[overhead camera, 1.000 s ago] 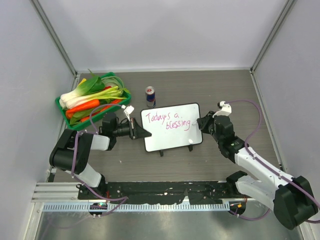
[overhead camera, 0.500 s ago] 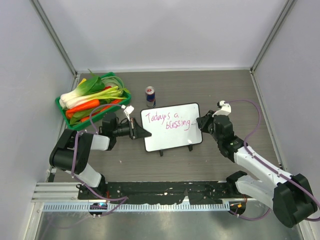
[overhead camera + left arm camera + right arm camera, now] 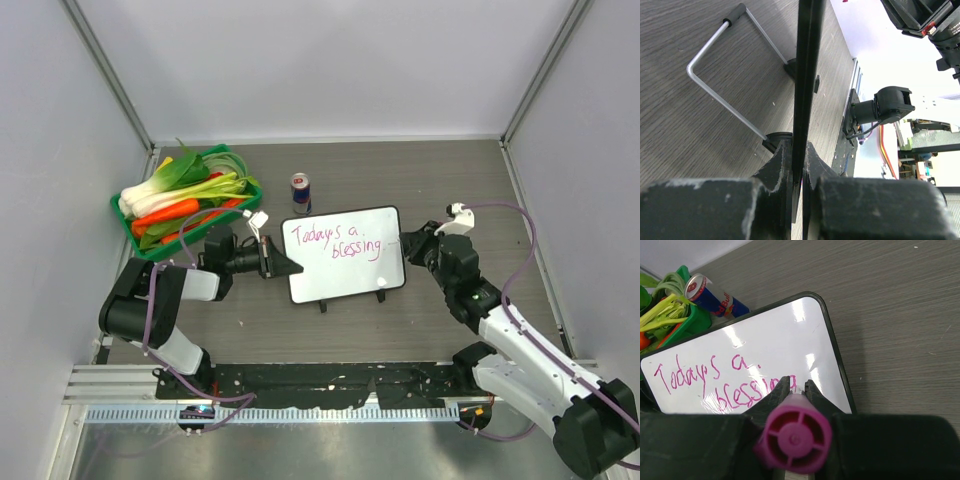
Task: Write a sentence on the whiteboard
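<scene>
Two grippers are engaging the whiteboard [image 3: 345, 268] from opposite sides, and the board is sitting near the middle of the table [image 3: 460, 180], just in front of an upright drink can [image 3: 300, 192]. The left gripper [image 3: 287, 266] is clamping the board's left edge: the left wrist view is showing the thin dark rim running edge-on between the two closed fingers [image 3: 777, 165], with the jaws pressing on it from both sides. A bent wire leg [image 3: 722, 87] with dark feet is showing beneath the board in that view, resting on the wood-grain surface. The right gripper [image 3: 406, 245] is standing at the board's right edge with its jaws closed on a pink marker [image 3: 793, 434], whose round rear end is facing the wrist camera. The marker's tip is pointing down at the right part of the board, by the end of the lower line of writing; whether it is touching the surface cannot be told, since the fingers are hiding it. The sentence [image 3: 335, 241] is appearing in pink on two lines across the upper half of the board, reading "Today's a" above "blessing". A green basket [image 3: 150, 250] is sitting at the table's far left, well apart from the board, and is holding leafy vegetables [image 3: 185, 185] and carrots [image 3: 170, 212].
</scene>
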`<state>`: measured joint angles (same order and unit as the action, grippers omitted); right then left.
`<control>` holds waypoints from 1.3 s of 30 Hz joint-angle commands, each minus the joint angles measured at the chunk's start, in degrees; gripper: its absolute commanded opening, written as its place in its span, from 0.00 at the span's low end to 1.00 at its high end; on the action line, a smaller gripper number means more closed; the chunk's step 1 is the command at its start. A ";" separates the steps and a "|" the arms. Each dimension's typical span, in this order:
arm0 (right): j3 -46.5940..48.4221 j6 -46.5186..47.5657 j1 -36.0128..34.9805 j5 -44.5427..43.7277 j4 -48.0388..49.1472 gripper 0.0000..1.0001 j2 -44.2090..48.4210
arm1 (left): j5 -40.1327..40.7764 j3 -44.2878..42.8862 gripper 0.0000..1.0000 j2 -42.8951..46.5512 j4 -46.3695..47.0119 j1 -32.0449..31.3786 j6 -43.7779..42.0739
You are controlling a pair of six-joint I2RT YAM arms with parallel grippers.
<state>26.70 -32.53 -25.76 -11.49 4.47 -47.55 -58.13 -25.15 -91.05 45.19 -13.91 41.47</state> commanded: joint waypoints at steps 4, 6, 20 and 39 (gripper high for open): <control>1.96 0.28 0.18 -1.87 -0.95 0.00 2.11 | 3.81 -0.17 0.00 -1.06 -3.79 -0.24 -1.48; 1.60 0.19 0.18 -1.87 -0.95 0.01 2.55 | 3.73 -0.34 0.00 -1.24 -3.79 -0.24 -1.40; 1.52 0.10 0.27 -1.35 -0.95 0.01 2.55 | 3.81 -0.34 0.00 -1.33 -3.71 -0.33 -1.31; 0.46 -2.80 0.18 3.22 -2.10 0.01 4.13 | 3.64 -0.52 0.00 -1.42 -3.88 -0.24 -1.40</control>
<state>26.68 -34.26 -25.76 -9.02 1.02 -44.16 -58.15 -25.17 -91.13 45.19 -13.91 41.47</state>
